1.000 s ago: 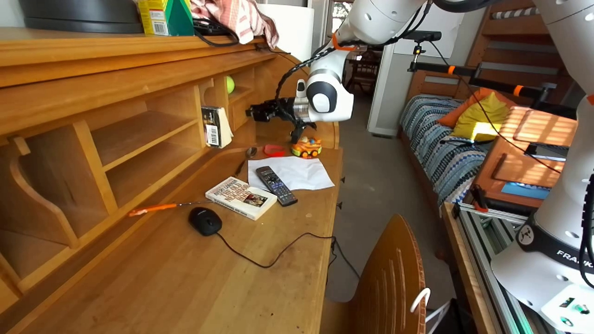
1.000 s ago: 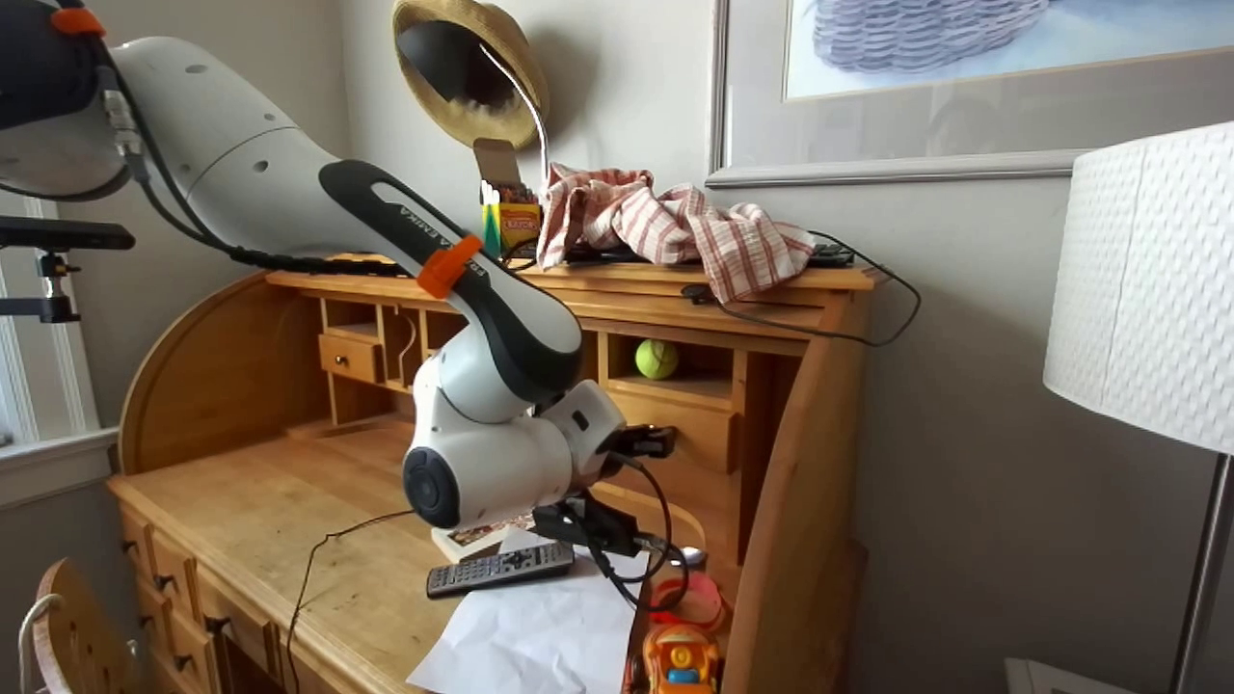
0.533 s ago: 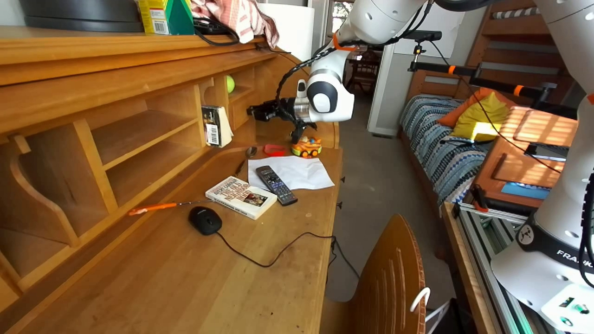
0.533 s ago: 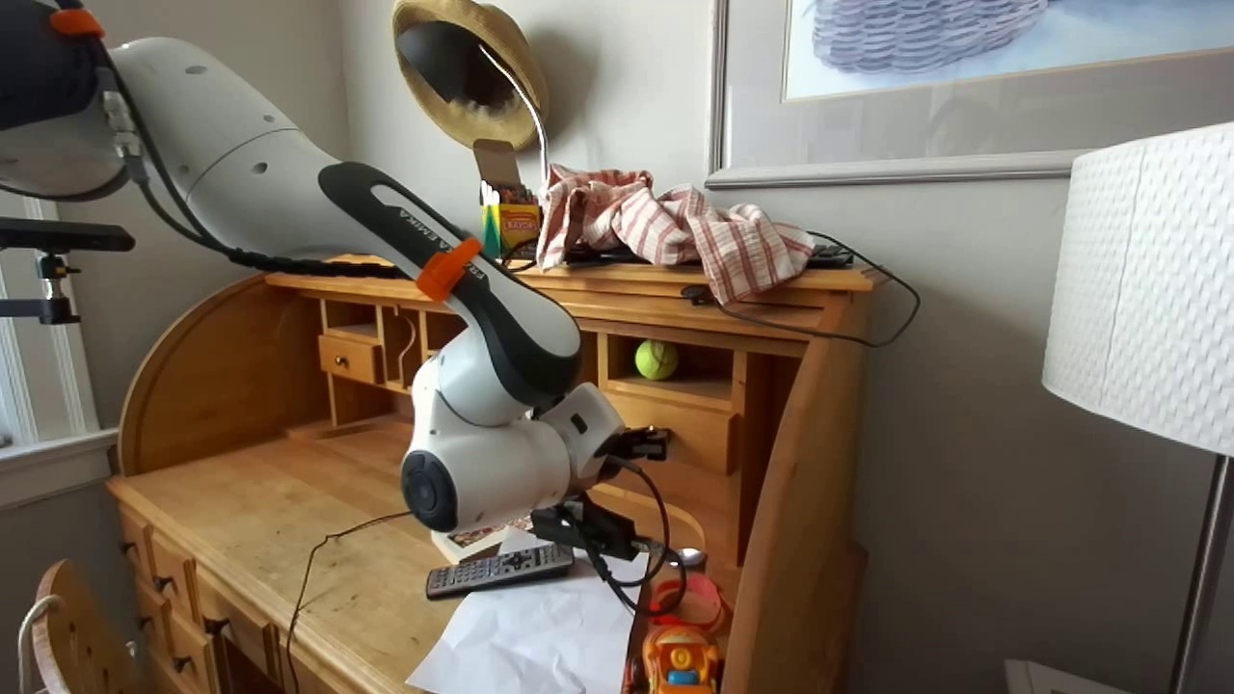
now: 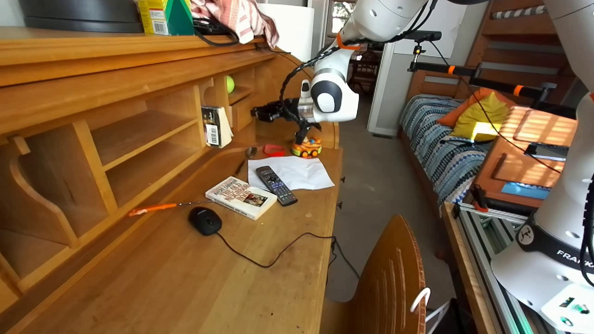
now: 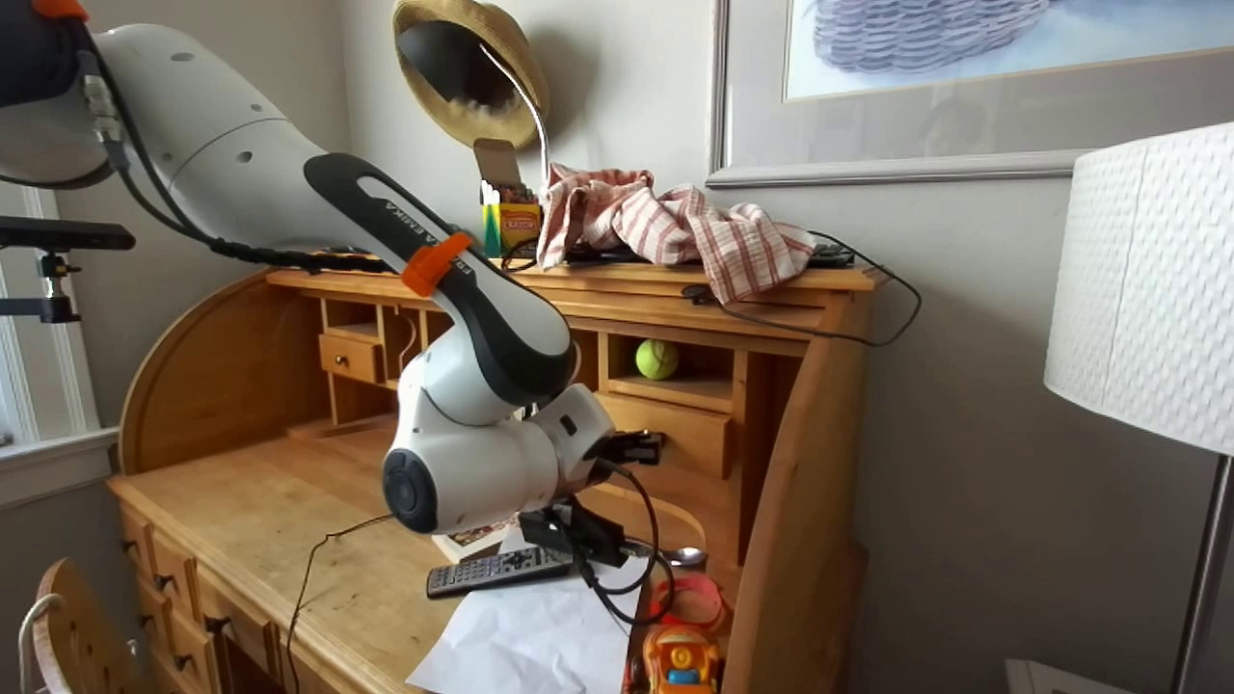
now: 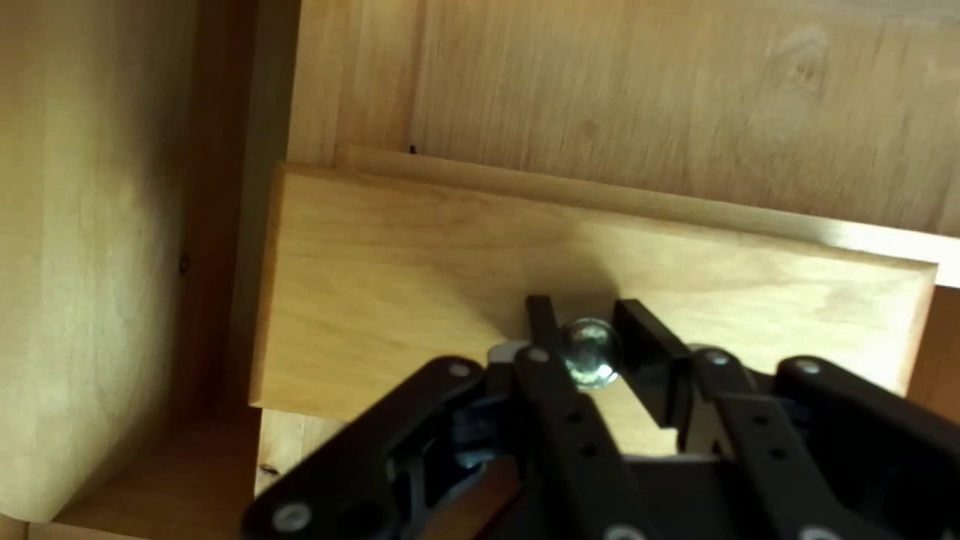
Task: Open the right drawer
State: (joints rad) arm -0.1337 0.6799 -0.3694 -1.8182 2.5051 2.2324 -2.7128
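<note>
The right drawer (image 7: 420,285) has a plain pale honey-wood front. It shows in both exterior views (image 5: 242,112) (image 6: 699,439), under the cubby that holds a tennis ball. In the wrist view its front stands a little forward of the wood frame, and a strip of the drawer's lower edge shows behind it. My gripper (image 7: 583,306) is closed around its round shiny knob (image 7: 591,356), with one finger on each side. In both exterior views the gripper (image 5: 255,112) (image 6: 656,447) is at the drawer front. The knob is hidden there. The drawer's inside is not visible.
A tennis ball (image 6: 657,360) sits in the cubby above. A book (image 5: 217,127) stands left of the drawer. The desk's side wall (image 6: 800,492) is close on the right. Below lie a toy car (image 5: 306,147), white paper (image 5: 297,174), a remote (image 5: 276,185) and a red ring (image 6: 694,602).
My gripper and arm have moved back a little, away from the pigeonholes. The right drawer's front has come out slightly with the gripper.
</note>
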